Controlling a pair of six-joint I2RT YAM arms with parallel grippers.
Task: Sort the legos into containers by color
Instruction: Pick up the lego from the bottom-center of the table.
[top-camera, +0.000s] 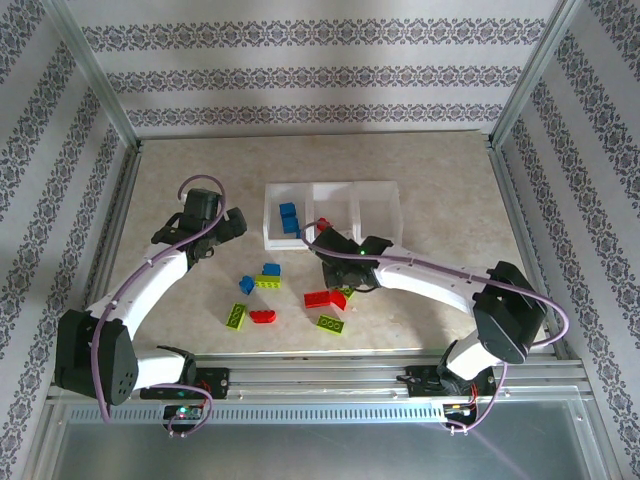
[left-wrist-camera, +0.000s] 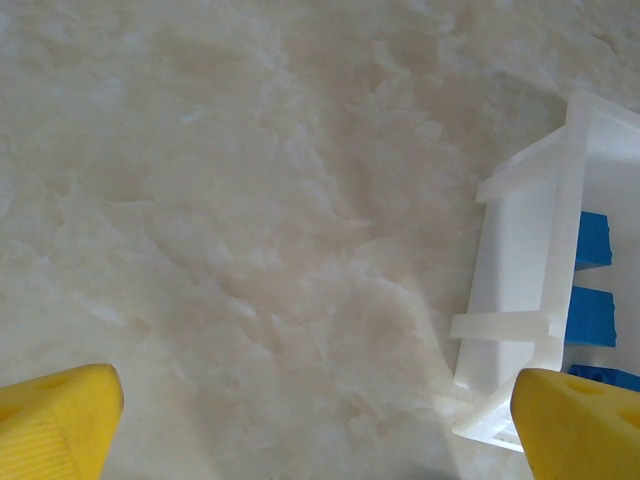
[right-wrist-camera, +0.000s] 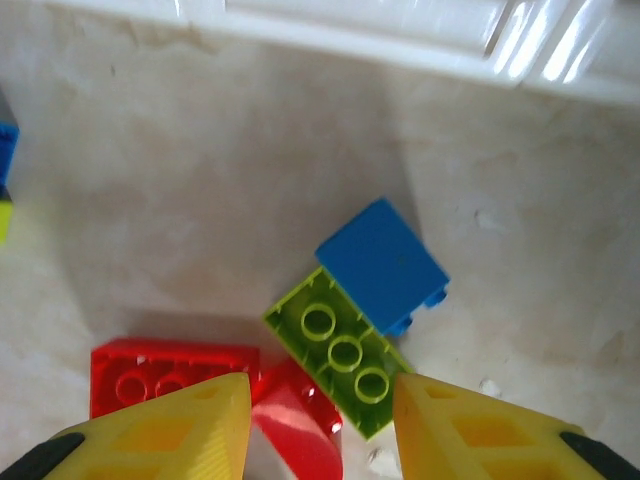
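Left arm reaching forward, left tool spread wide, empty; containers just right, three blue legos inside. Right arm bent inward, right tool partly spread, empty, above one blue brick, one green brick, two red bricks

Desk: beige, with a cloudy marbled pattern.
Containers: translucent white.
Binned bricks, upper centre of the top view: blue and red.
Loose legos, centre of the top view: blue brick, lime green brick, red brick.
Brick cluster, right wrist view: blue block, lime green plate, red plate.
Left claw: yellow fingers.
Right claw: yellow fingers, black at the lower frame corners.
Arms: white links, black joints.
Cable: purple.
Walls: pale stripes alternating with dark grey ornamental bands.
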